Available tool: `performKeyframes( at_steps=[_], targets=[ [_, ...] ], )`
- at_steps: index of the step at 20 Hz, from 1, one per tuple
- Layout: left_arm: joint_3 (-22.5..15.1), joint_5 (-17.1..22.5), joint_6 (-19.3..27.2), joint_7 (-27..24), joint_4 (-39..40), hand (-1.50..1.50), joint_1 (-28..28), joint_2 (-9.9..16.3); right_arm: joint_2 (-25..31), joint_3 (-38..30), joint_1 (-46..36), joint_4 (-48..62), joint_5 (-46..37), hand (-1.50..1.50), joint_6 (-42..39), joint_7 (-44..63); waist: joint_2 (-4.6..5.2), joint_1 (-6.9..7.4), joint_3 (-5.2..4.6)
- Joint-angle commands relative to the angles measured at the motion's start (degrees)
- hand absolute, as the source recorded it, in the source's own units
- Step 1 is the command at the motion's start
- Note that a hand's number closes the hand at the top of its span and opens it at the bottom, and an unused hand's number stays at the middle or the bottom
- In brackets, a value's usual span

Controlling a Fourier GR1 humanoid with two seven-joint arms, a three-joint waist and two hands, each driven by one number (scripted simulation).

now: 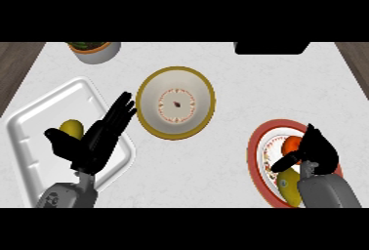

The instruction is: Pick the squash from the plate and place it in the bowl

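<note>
Squash (290, 181) lay on the red-rimmed plate (254, 155), partly hidden; our right hand (317, 149) curled over the orange, apparently grasping. Next we needed to lift toward the bowl (176, 102). Left hand (97, 134) rested open.

My bench (238, 68) looks like smooth white marble; my bowl (176, 103) looks ceramic, my tray (43, 122) glossy white plastic.
</note>
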State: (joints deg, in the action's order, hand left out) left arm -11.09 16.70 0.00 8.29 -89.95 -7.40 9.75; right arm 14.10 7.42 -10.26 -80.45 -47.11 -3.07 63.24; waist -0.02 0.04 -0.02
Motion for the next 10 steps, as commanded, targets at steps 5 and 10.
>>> performKeyframes(
  at_steps=[5,10],
  targets=[
    [0.64,-2.39,-3.95,-6.21,5.76,0.00,1.04,-2.26,-2.76,-3.44,-1.57,6.68,-3.48,-1.50,2.63,-0.45,0.08,0.00,0.01],
    [2.30,-4.25,-2.24,-1.84,5.11,0.00,-2.51,-3.82,-2.66,-4.80,-4.29,12.01,-6.35,1.50,5.80,-7.99,0.08,0.08,0.02]
  ],
)
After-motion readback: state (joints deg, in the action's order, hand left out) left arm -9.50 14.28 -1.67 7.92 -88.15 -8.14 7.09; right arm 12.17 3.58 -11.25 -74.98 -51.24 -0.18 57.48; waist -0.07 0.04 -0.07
